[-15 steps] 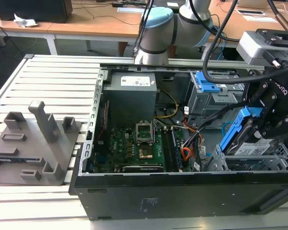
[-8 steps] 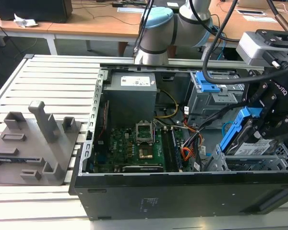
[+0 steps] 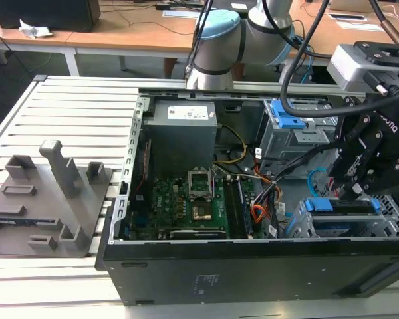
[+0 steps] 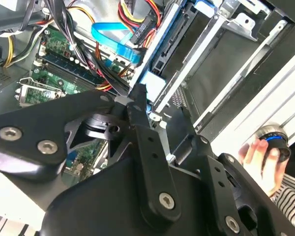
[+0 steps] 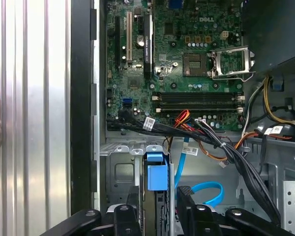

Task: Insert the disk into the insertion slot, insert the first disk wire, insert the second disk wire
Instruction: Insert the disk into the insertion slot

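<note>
Disk sits in the insertion slot at the exterior view's right, directly under the hand. In the first wrist view the fingers are apart, straddling the disk's blue carrier w/ small gaps each side; can't tell if they touch it. Second disk wire loops just beside. PSU label is white, print too small to read.
</note>
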`<state>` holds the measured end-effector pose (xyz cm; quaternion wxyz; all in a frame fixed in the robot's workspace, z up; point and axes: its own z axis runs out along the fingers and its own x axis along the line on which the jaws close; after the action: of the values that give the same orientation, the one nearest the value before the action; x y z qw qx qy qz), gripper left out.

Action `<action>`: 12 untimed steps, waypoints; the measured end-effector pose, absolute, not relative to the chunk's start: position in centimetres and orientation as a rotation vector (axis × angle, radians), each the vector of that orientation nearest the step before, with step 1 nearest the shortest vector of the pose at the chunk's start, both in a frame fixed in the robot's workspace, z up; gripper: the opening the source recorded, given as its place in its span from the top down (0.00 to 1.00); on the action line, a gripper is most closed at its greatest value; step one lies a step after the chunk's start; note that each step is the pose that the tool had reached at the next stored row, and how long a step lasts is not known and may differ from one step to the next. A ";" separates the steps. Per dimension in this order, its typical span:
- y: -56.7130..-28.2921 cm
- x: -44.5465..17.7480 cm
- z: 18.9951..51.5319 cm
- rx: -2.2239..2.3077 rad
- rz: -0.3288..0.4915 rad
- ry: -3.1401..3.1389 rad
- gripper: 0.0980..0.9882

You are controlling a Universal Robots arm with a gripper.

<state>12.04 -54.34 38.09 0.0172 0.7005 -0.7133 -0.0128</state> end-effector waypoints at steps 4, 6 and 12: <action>-54.3 12.0 38.0 2.177 -0.040 -2.217 0.85; -54.3 12.0 38.0 2.177 -0.040 -2.217 0.98; -54.3 12.3 38.0 2.177 -0.040 -2.217 0.99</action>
<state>12.33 -54.33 37.98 0.0171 0.7006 -0.7133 -0.0129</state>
